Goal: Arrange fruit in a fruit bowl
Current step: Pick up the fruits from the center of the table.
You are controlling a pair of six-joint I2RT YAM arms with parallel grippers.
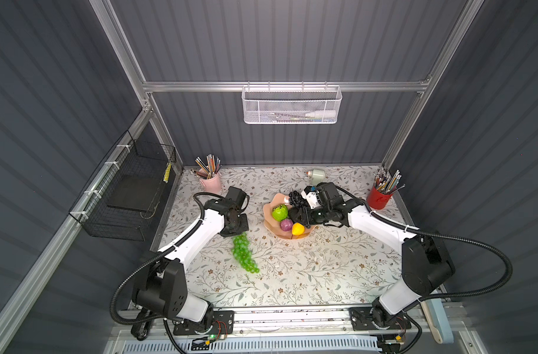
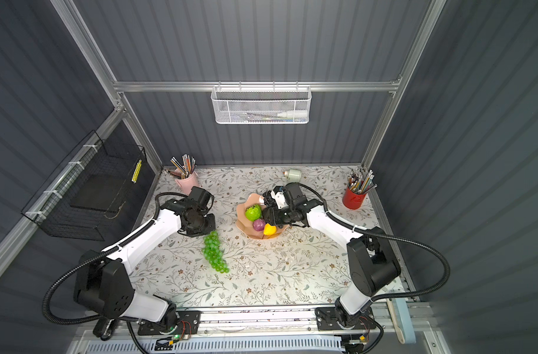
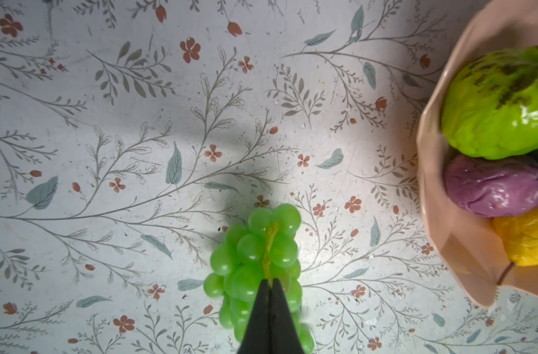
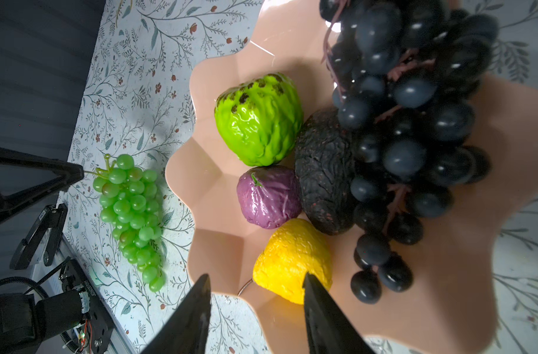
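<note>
Pinching the green grape bunch (image 3: 255,254) by its stem, L fingers (image 3: 261,309) were closed; the bunch was being lifted off desk (image 3: 108,122), left of fruit bowl (image 4: 214,251). R fingers (image 4: 194,312) were apart and empty over the bowl.

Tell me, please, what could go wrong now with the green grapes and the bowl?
The left gripper pinches only the thin stem of the green grape bunch, so it may swing or slip as it is lifted. The right gripper hangs open over the fruit bowl, so the arms might collide there. The dark grape bunch lies near the rim and could be pushed out.
</note>
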